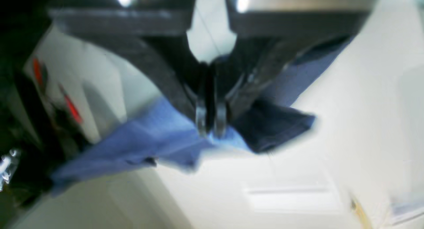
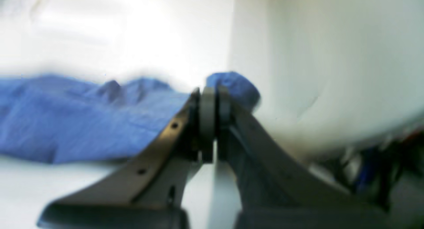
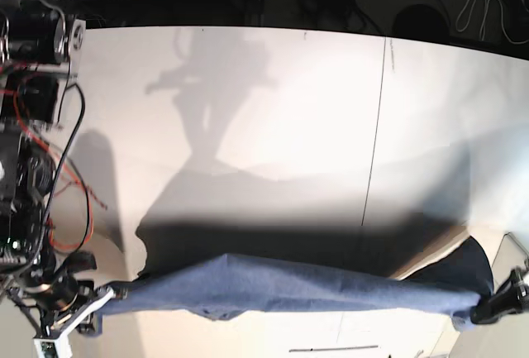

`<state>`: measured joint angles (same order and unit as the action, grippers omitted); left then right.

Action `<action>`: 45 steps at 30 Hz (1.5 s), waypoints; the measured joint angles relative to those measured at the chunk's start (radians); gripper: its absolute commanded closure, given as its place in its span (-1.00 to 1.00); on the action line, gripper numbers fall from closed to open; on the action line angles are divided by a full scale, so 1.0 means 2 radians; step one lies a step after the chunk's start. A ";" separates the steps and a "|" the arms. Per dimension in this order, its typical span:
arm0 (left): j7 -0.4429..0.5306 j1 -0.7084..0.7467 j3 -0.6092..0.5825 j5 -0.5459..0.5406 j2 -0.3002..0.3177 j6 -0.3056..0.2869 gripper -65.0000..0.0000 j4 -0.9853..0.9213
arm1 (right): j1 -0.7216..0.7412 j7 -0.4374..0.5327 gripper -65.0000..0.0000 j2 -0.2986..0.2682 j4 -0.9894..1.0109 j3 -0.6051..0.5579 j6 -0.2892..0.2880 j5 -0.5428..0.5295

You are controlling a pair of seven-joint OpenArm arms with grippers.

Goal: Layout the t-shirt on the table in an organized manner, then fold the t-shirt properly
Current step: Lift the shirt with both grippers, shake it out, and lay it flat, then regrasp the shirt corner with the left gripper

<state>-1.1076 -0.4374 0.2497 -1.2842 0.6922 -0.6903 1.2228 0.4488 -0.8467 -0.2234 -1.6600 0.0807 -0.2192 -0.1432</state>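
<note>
**Shirt held stretched between both arms, not yet laid out**

Off-white table [image 3: 273, 126] with a thin dark seam [image 3: 374, 135] crossing it; cables and electronics along the far dark edge and at one side of the base view.

Left gripper [image 1: 210, 124]: jaws pressed together, pinching an edge of the t-shirt [image 3: 289, 288]. Blue cloth hangs below and to both sides of the fingertips, with a darker fold just beside them.

Right gripper [image 2: 212, 100]: jaws also pressed together on cloth. A small bunch of blue fabric sticks out past the tips; the rest of the shirt trails off to one side of the tool. Both wrist views are blurred, so which part of the garment each arm holds cannot be told.

Base view: shirt spans between the two grippers as a long narrow band, apparently lifted, the rest of it swung out as a broad dark blur beyond. No lettering visible.

Judgement on progress: early. The shirt looks held out taut, but it is not yet spread flat. Layout is unfinished; no fold has been started. Remaining: lower and flatten it, then all folds.
</note>
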 measured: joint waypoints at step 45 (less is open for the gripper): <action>0.255 0.097 -0.041 0.470 -0.106 0.091 -0.02 -0.151 | -0.212 0.021 1.00 0.000 -0.019 0.000 0.001 0.070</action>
<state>-0.5976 -0.2443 0.1677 -0.3447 0.4793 -0.5087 0.9215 0.0254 -0.8051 -0.2241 -1.6978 0.0811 -0.2165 -0.0029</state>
